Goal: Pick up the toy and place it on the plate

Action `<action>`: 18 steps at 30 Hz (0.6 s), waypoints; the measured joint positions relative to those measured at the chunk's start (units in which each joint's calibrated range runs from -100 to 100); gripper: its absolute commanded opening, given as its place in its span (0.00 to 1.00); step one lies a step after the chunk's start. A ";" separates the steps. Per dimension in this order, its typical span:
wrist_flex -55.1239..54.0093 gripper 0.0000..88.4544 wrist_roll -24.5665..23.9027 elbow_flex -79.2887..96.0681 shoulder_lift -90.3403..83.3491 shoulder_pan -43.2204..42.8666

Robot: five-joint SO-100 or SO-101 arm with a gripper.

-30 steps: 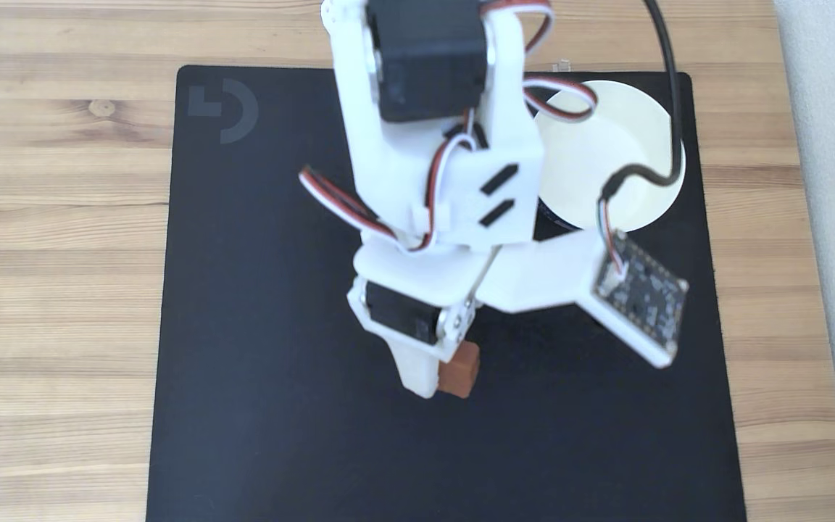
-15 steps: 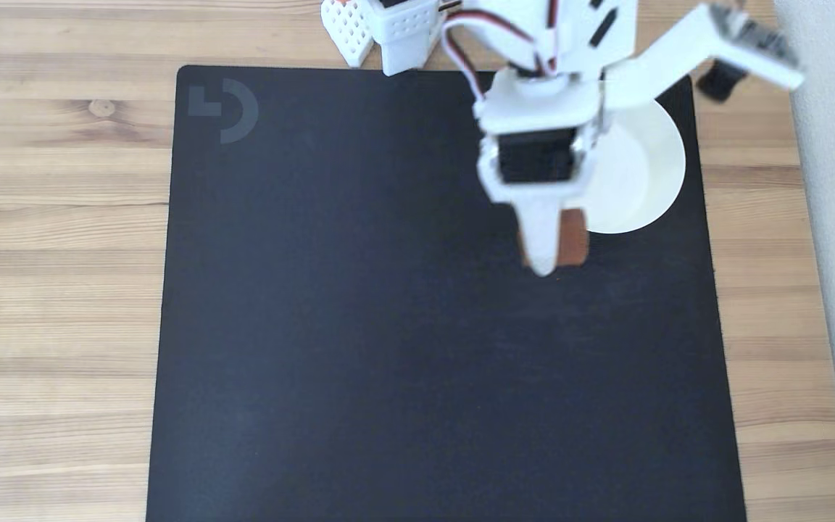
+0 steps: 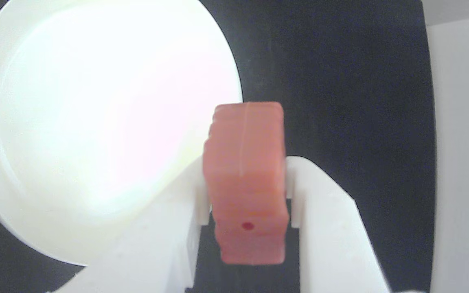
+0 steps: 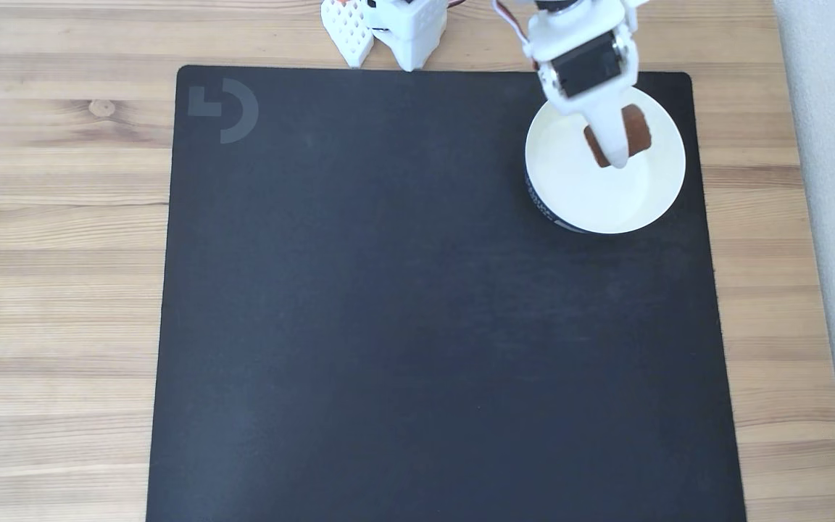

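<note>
Claw (image 3: 247, 191) was clamped on the toy (image 3: 246, 179) in the wrist view, one white finger (image 3: 177, 228) pressed to its left face and the other to its right, jaws only as wide as the piece itself. Toy stood on end between them, top poking well above the fingertips, small dark dot facing the cam near the lower centre of frame.

In the fixed view the gripper (image 4: 617, 148) hung in the upper right of frame, w/ the toy (image 4: 638, 130) showing reddish-brown on both sides of the near finger, over the upper part of the plate (image 4: 591, 210). Plate sat at the upper right corner of the black mat (image 4: 388, 326). Wrist view put the plate (image 3: 23, 171) at left and the toy's outline mostly past its right rim, so how centred it really was – hard to say. Couldn't tell if the toy touched the dish floor yet; prob still in the air.

Handling, as a guess: small, light, stiff block w/ flat sides, so a side-to-side pinch across the narrow width looked right, and the grip sat low-to-mid on the body. Rounded edges + smooth faces could let it twist or slip if squeeze eased. Not fragile by the look; a short drop into the dish should be OK, though it may tip over on landing.
</note>
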 measured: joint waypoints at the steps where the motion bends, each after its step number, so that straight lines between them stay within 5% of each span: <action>1: -2.11 0.03 0.10 3.12 -1.58 -1.17; 14: -12.33 0.04 0.21 29.95 -14.24 -4.99; 18: -12.33 0.29 -2.68 32.97 -16.40 -4.58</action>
